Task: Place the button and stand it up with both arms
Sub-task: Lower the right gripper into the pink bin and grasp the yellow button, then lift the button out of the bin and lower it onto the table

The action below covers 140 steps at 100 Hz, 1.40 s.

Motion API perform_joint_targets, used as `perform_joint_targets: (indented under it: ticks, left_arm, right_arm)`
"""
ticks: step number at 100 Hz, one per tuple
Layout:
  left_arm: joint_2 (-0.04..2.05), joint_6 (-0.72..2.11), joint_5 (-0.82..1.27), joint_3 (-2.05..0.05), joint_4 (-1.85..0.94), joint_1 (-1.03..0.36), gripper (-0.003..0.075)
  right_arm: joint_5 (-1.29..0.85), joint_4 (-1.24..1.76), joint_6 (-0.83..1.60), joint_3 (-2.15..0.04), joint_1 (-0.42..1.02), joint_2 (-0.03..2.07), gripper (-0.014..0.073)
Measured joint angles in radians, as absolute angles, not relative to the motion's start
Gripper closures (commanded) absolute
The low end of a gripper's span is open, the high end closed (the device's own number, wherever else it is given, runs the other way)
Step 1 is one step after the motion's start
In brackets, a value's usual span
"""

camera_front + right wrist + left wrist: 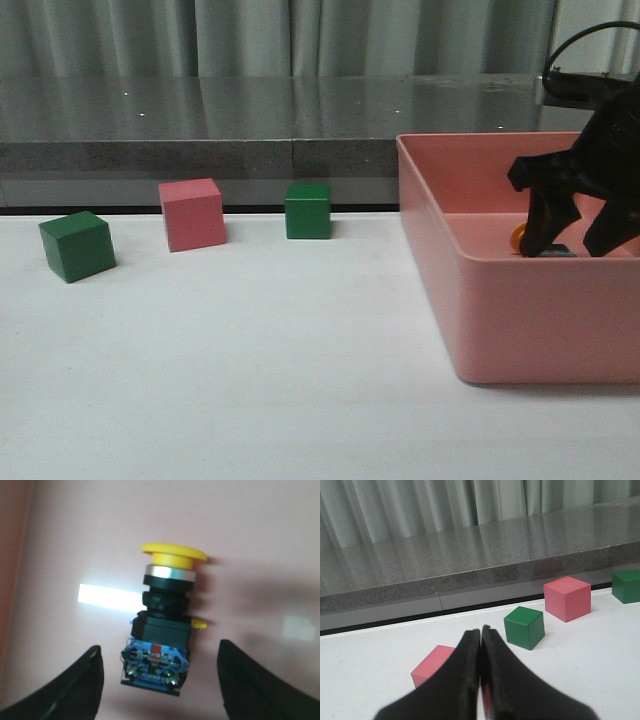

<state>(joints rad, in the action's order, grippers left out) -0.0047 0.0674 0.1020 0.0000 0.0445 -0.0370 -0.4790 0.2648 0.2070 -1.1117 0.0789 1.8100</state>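
The button [162, 625] lies on its side on the floor of the pink bin [520, 310], with its yellow cap away from the fingers and its blue base between them. In the front view only a bit of the yellow cap [517, 237] and blue base shows behind the bin wall. My right gripper [159, 652] is open and reaches down into the bin [570, 245], one finger on each side of the button's base, not touching it. My left gripper [481, 630] is shut and empty, well above the white table, with a pink cube [434, 665] beyond its fingers. The left arm is out of the front view.
On the white table stand a green cube [77, 245], a pink cube [192, 213] and a second green cube [307, 210]. The left wrist view shows the green cube [523, 626], pink cube [567, 598] and far green cube [626, 585]. A grey ledge runs behind.
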Motion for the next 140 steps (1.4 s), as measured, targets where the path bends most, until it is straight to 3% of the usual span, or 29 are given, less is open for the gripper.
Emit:
perform_joint_targets:
  ticks: [26, 33, 47, 54, 81, 103, 140]
  left_arm:
    - [-0.005, 0.067, 0.102, 0.0, 0.045, -0.037, 0.0739]
    - [-0.005, 0.067, 0.102, 0.0, 0.045, -0.037, 0.0739]
    - [-0.005, 0.067, 0.102, 0.0, 0.045, -0.037, 0.0739]
    - [-0.005, 0.066, 0.102, 0.0, 0.045, -0.037, 0.0739]
    - [-0.005, 0.066, 0.102, 0.0, 0.045, -0.037, 0.0739]
    - [-0.005, 0.066, 0.102, 0.0, 0.045, -0.037, 0.0739]
    - [-0.005, 0.066, 0.102, 0.0, 0.045, -0.037, 0.0739]
  right_arm:
    - [-0.436, 0.265, 0.209, -1.113, 0.08, 1.863, 0.0116]
    - [-0.429, 0.265, 0.209, -1.113, 0.08, 1.872, 0.0183]
    - [-0.425, 0.265, 0.209, -1.113, 0.08, 1.874, 0.0398]
    - [-0.425, 0.265, 0.209, -1.114, 0.08, 1.874, 0.045]
    - [-0.464, 0.265, 0.209, -1.116, 0.08, 1.849, 0.0451]
    - [-0.488, 0.263, 0.214, -1.116, 0.088, 1.664, 0.0451]
    - [-0.745, 0.273, 0.459, -1.319, 0.259, 1.53, 0.0451]
